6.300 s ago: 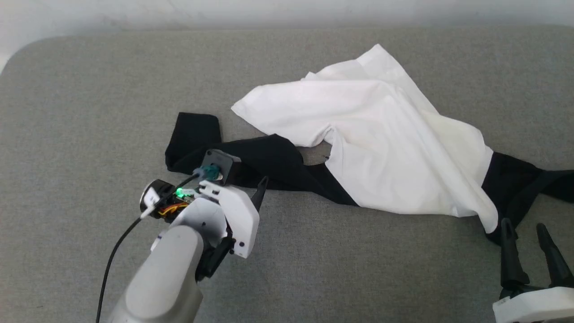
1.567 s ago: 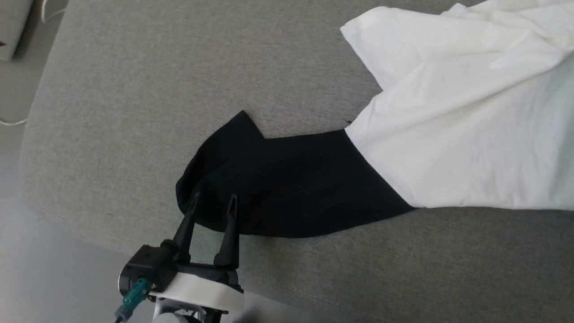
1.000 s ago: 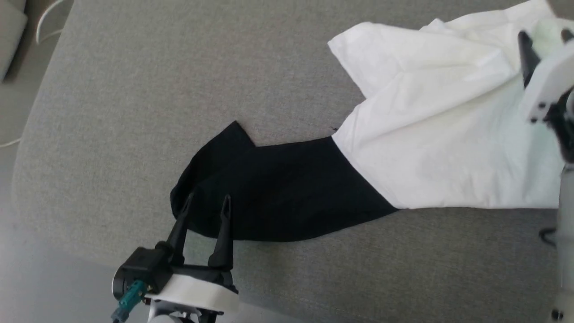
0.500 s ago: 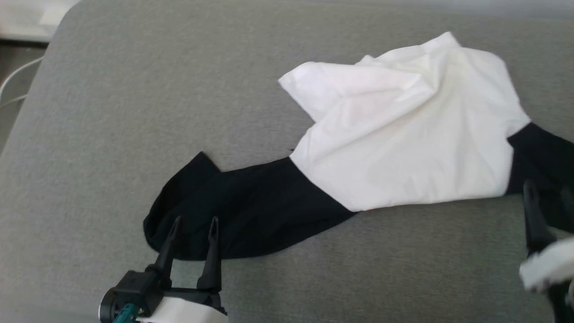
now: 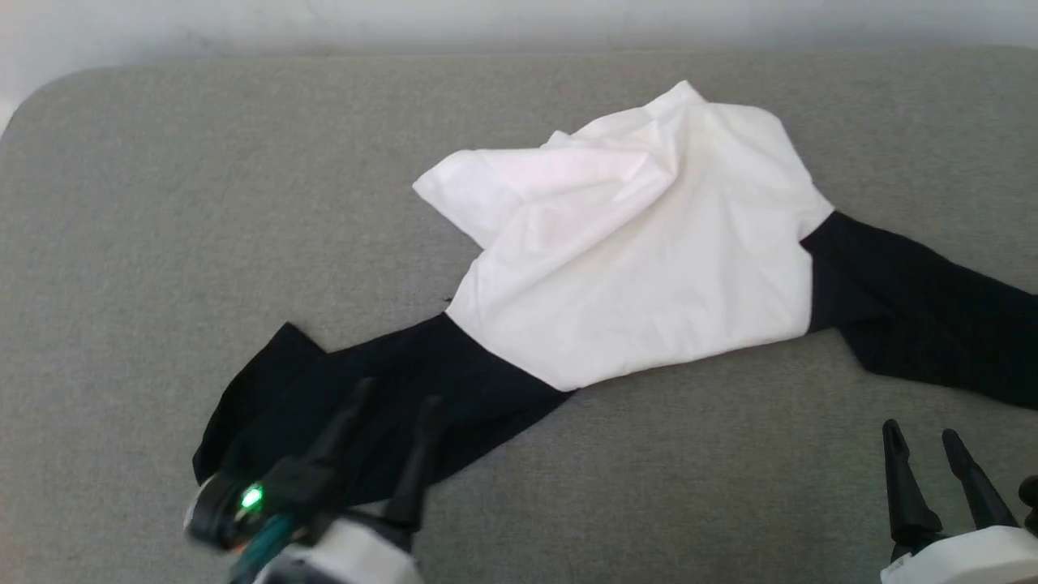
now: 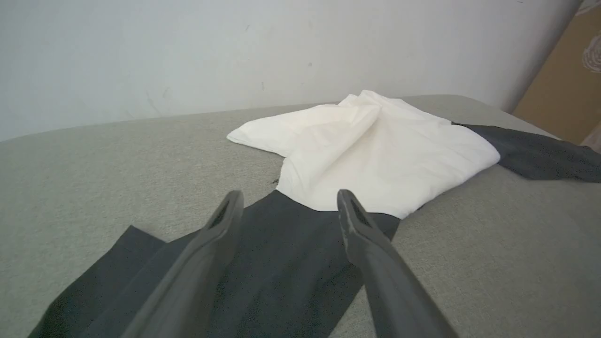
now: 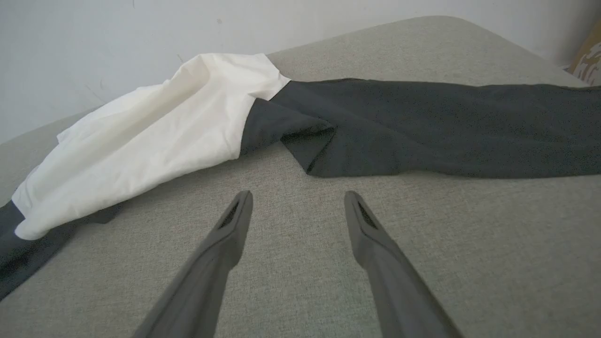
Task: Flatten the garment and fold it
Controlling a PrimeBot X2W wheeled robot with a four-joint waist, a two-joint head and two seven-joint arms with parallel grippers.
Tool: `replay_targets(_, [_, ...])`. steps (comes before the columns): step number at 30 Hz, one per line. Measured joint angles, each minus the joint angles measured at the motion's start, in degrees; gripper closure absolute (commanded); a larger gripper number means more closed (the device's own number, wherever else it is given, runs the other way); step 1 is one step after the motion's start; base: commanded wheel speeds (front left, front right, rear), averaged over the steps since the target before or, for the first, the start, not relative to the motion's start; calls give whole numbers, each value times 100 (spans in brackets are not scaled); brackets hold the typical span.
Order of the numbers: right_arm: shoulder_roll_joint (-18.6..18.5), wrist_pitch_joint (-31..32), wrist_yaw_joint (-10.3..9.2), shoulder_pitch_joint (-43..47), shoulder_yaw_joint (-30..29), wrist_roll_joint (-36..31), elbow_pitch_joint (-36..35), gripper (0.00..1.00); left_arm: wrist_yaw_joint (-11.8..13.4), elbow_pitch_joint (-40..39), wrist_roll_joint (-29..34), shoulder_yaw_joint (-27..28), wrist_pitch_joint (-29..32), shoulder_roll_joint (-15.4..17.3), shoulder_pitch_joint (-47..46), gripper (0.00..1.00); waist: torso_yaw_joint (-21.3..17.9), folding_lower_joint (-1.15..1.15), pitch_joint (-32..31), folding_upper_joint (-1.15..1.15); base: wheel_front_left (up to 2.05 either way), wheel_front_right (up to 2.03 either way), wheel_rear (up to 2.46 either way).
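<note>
The garment [image 5: 641, 259] lies crumpled on the grey cushion, its white body bunched in the middle. One black sleeve [image 5: 381, 405] runs to the lower left and the other black sleeve [image 5: 924, 316] stretches off to the right. My left gripper [image 5: 397, 397] hovers open over the left sleeve [image 6: 281, 249], nothing between its fingers. At the lower right my right gripper [image 5: 920, 430] stands open above bare cushion, short of the right sleeve [image 7: 422, 126]. The white body [image 7: 141, 136] lies to its left. The neckline is hidden.
The grey cushion [image 5: 162, 203] has rounded corners and a pale wall [image 5: 486, 16] behind it. Bare cushion [image 5: 689, 487] lies between the two grippers. A brown cardboard edge [image 6: 563, 80] stands at the far right.
The head camera has swung back to the right and now faces the whole garment. The right sleeve now lies stretched out to the right. My right gripper still hovers at the right, empty.
</note>
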Motion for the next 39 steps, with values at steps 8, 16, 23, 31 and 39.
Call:
replay_targets(8, [-2, -11, 0, -1, 7, -58, 114, 0, -360, 226, 265, -1516, 1968, 319, -1313, 0, -41, 0, -93, 0, 0, 0, 0])
replay_targets(16, [0, -12, 0, -20, 140, -26, 162, 0, -367, 1262, 645, -2521, 2037, 380, -2373, 0, -111, 1, 39, 0, 0, 0, 0])
replay_targets(23, [-1, -22, 0, -127, 90, -23, 182, 0, -368, 2428, 482, -2767, 1714, 333, -2803, 0, -270, 1, 164, 0, 0, 0, 0])
replay_targets(31, [-1, -22, 0, -187, 96, -13, 216, 0, -368, 3622, -94, -2509, 1552, 54, -3115, 100, -402, 0, 197, 0, 0, 0, 0])
replay_targets(39, [-2, -21, 0, -185, 34, -8, 264, 0, -366, 3779, -1069, -2486, 1935, -93, -3277, 100, -342, 0, 68, 0, 0, 0, 0])
